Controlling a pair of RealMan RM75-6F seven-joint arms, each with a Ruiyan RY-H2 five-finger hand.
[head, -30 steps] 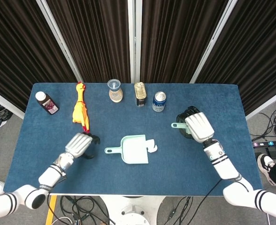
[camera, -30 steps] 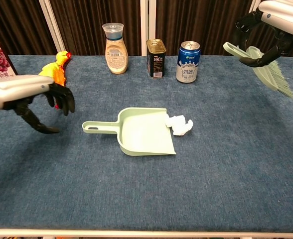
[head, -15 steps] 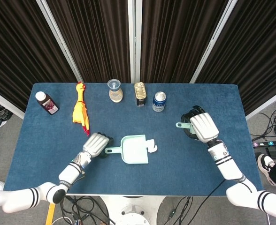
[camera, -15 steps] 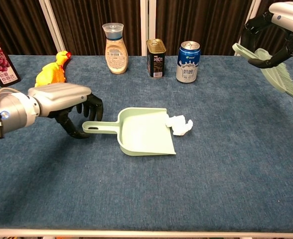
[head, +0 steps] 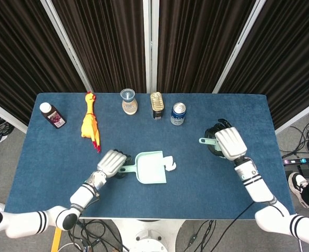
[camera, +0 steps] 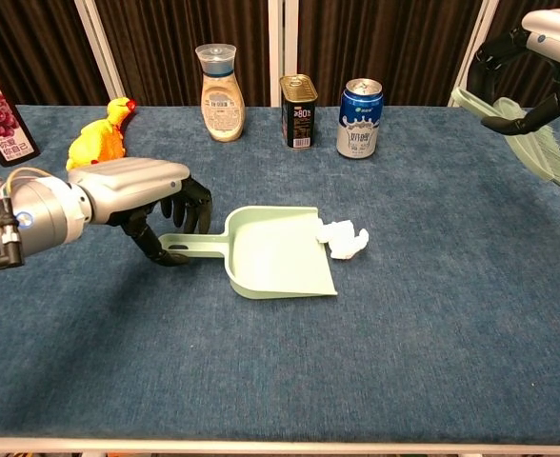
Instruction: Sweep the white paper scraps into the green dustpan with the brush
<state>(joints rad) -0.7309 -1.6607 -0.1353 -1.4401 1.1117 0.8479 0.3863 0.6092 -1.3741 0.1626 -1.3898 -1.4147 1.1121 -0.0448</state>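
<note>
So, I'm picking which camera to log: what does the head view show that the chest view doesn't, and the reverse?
Only the head view shows the whole table, the floor cables, and the right arm to past its elbow. Only the chest view shows the brush bristles in the right hand, and the left hand fingers around the green dustpan handle. Both share the paper scraps at the pan's mouth, the bottles, cans and rubber chicken.
</note>
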